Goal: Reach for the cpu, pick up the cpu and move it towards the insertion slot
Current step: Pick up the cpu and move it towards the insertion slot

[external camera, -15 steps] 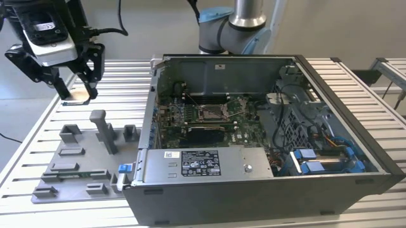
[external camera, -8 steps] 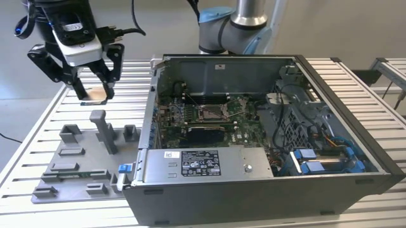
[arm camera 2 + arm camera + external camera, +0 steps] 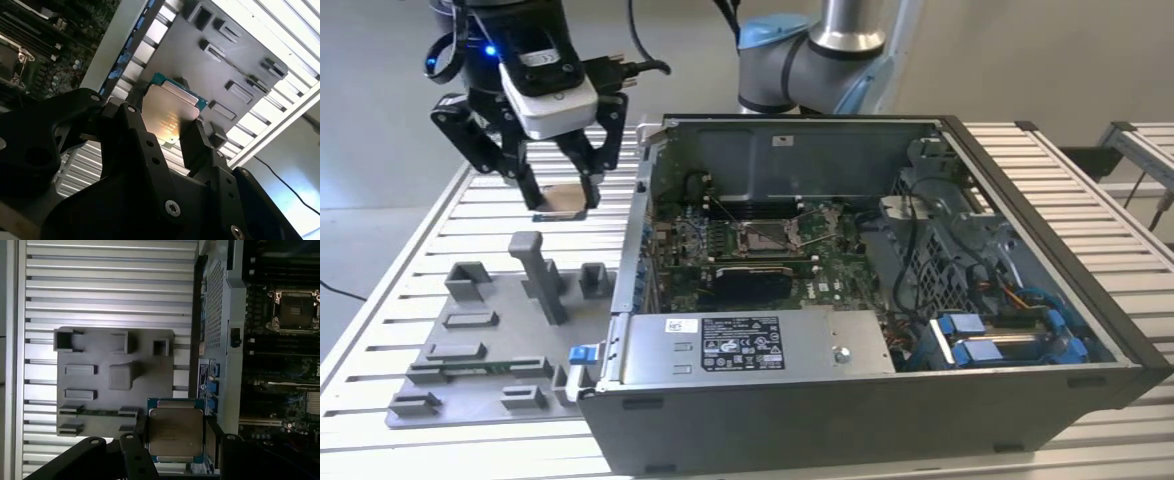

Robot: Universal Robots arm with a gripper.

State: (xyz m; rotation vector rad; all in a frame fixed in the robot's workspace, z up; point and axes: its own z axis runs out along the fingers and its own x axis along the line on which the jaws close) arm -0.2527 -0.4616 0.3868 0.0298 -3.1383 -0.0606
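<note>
The hand [image 3: 564,195] is closed on the cpu [image 3: 562,204] – its 2 fingers [image 3: 527,180] clamp opposite edges of the chip, held in the air above the slatted surface [image 3: 400,250], beyond the grey fixture plate [image 3: 480,350] toward the surface's far edge – while the insertion slot [image 3: 765,237] sits well apart, inside the open computer case [image 3: 854,400]
</note>
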